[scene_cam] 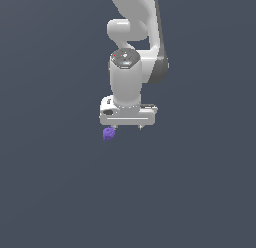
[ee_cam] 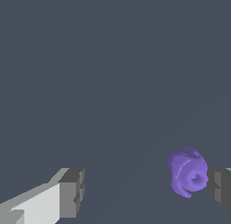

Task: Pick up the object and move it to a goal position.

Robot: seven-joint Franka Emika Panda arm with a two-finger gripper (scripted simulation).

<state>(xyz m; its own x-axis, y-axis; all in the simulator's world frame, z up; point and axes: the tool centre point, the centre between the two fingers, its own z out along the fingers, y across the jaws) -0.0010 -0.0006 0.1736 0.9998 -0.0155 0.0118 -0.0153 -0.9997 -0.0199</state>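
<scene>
The object is a tiny purple lumpy blob (scene_cam: 109, 134) on the dark grey floor, just below the exterior view's left end of my white gripper (scene_cam: 127, 127). In the wrist view the blob (ee_cam: 187, 173) lies between my fingers, right against the inner face of one fingertip (ee_cam: 221, 189) and far from the other fingertip (ee_cam: 72, 192). The gripper (ee_cam: 146, 191) is open, with a wide gap between the jaws, and holds nothing. In the exterior view the fingers are mostly hidden under the hand.
The white arm (scene_cam: 135, 37) rises from the hand toward the top of the exterior view. The flat dark grey floor (scene_cam: 60, 192) spreads all around.
</scene>
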